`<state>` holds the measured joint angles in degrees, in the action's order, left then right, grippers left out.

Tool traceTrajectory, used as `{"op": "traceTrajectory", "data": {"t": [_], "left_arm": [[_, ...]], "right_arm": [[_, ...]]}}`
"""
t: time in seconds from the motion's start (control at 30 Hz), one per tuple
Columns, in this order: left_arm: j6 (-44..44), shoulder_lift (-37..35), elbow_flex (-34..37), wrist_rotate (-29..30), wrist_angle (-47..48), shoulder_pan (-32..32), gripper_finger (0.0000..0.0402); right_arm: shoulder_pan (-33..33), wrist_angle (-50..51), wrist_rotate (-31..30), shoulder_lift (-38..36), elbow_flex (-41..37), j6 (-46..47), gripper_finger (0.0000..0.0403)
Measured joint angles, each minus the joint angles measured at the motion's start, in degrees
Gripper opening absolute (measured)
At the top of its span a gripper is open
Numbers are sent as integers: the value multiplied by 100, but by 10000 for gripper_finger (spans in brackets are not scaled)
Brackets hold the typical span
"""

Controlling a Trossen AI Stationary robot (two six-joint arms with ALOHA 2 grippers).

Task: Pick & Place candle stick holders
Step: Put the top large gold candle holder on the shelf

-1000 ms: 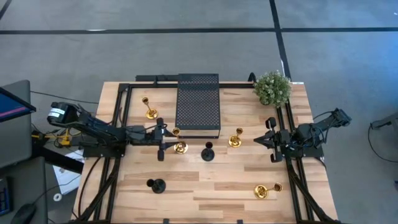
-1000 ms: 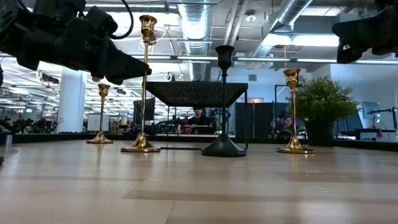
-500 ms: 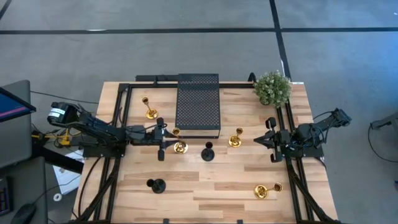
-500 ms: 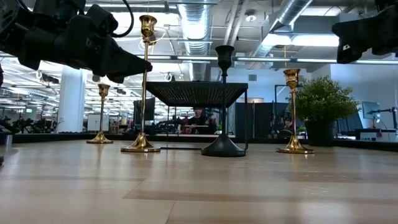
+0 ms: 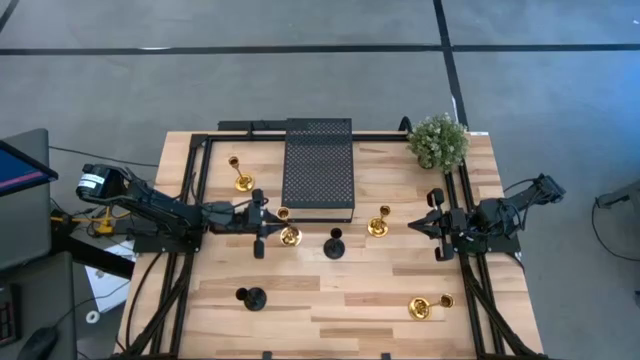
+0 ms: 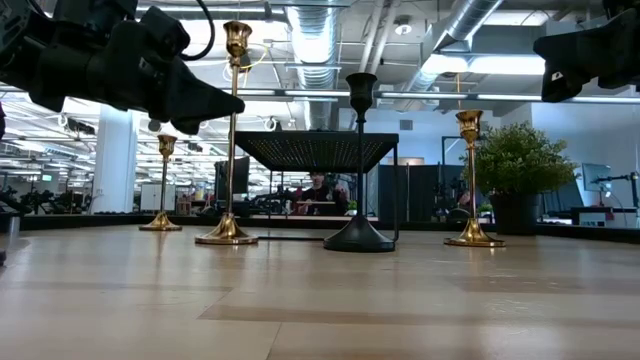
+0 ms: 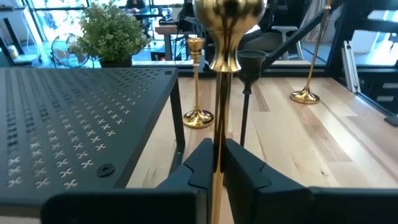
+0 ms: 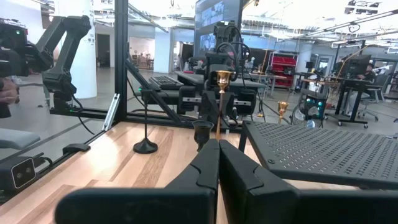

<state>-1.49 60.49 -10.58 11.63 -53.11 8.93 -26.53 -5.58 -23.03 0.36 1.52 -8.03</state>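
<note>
Gold stem of your tall shiny brass candlestick holder (image 7: 219, 112) now sits between the left gripper (image 7: 215, 163) fingers, which have closed in; clamped, ready to lift. Right gripper (image 8: 218, 163) waits pinched together, holding nothing.

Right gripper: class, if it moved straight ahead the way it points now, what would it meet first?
The right gripper, fingers together, points across the table toward the left arm. First in line appears to be the short black candle holder, with the tall gold candlestick close behind, though depth there is hard to judge.

Shiny gold candle stick holder (image 7: 217, 93) is gleaming between the dark left claw (image 7: 216, 163) fingers; beside it, a black perforated platform (image 7: 74, 130), pale wood worktop (image 7: 298, 143)
</note>
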Motion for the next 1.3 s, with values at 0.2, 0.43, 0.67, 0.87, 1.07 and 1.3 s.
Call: {"op": "traceTrajectory", "data": {"t": [0.2,0.43,0.67,0.87,1.07,1.3], "left_arm": [[479,0,2,42,3,24,22],[550,-55,-28,368,89,312,21],[779,-393,-631,569,736,709,20],[996,-532,-1602,587,2066,864,20],[892,-610,-2738,589,3614,805,21],[125,-860,-3895,587,4884,361,22]], "right_arm": [[-1,0,0,0,0,4,0],[-2,0,0,0,0,4,0],[-1,4,1,0,0,11,0],[-1,87,1,0,0,399,0],[-1,87,1,0,0,498,0],[-1,121,2,0,0,507,0]]}}
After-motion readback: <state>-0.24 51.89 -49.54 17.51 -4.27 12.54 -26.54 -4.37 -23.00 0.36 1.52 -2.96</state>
